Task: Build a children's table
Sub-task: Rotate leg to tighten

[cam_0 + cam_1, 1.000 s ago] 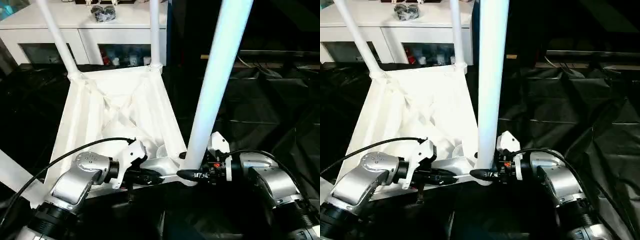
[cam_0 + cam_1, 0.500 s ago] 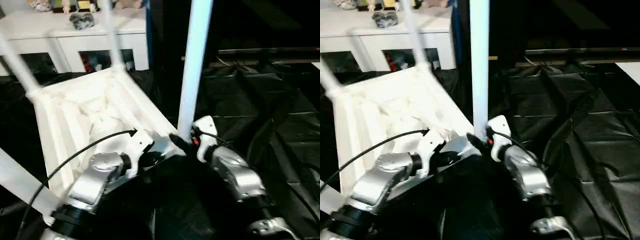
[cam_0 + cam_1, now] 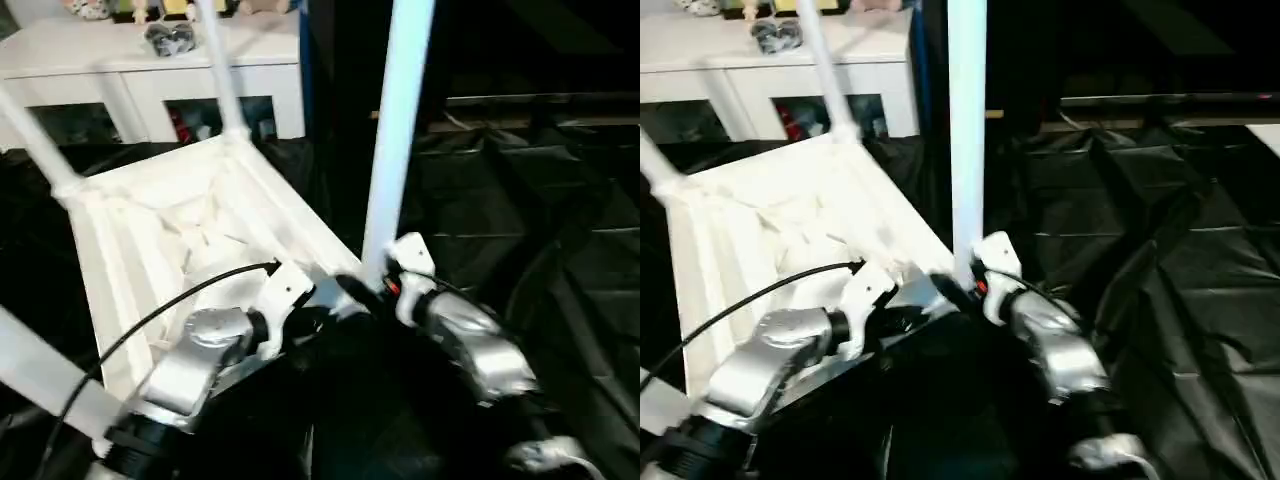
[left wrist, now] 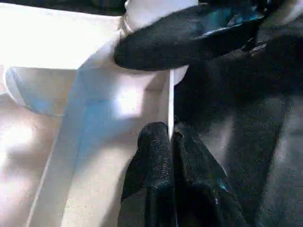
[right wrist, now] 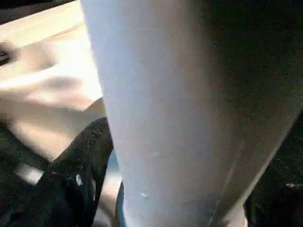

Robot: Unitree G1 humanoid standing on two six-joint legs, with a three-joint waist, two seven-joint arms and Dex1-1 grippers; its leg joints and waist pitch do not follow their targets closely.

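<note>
Legs look in, so the left gripper (image 4: 171,142), pinching the white ribbed plastic tabletop's (image 3: 150,215) near edge, should hold firm while the right gripper (image 3: 352,288), fingers spread round the long white tube leg (image 3: 395,150), checks the corner socket.

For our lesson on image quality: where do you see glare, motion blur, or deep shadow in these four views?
Left eye view: motion blur smears both forearms and the near leg. Left wrist view: glare washes out the tabletop, while the left gripper pinching its thin rim is dark. Right wrist view: the leg looms close and soft, with shadow beside it.
</note>
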